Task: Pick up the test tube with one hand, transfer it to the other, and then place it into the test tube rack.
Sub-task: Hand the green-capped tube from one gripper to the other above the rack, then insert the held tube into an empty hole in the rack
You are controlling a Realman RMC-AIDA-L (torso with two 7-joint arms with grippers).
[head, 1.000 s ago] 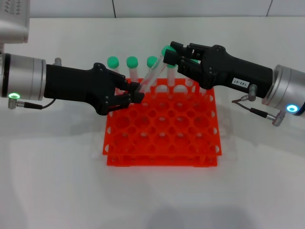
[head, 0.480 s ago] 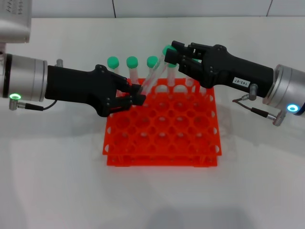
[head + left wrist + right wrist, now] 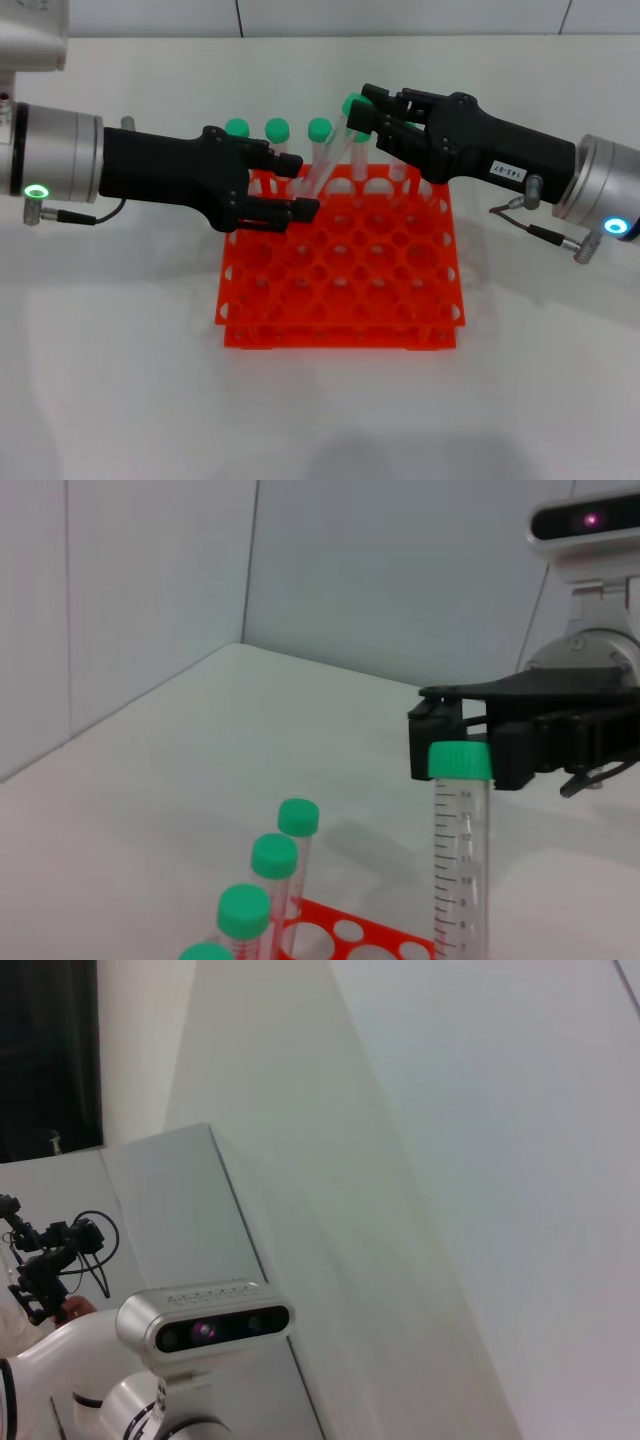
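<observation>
The test tube [image 3: 325, 155], clear with a green cap, hangs tilted over the back rows of the orange-red test tube rack [image 3: 340, 335]. My right gripper [image 3: 365, 115], the labelled one, is shut on its cap end. My left gripper [image 3: 295, 186] is open, one finger on each side of the tube's lower end, not pressing it. In the left wrist view the test tube [image 3: 460, 860] stands upright with the right gripper [image 3: 520, 740] behind its cap, and a corner of the rack [image 3: 350, 935] shows below.
Several other green-capped tubes [image 3: 277, 130] stand in the rack's back row, close behind both grippers; the same tubes [image 3: 274, 856] appear in the left wrist view. White tabletop surrounds the rack. The right wrist view holds mostly the wall and the robot's head camera [image 3: 205, 1325].
The left gripper's fingers have spread apart and let go of the tube's lower end. The right gripper has kept its hold near the cap and barely moved.
</observation>
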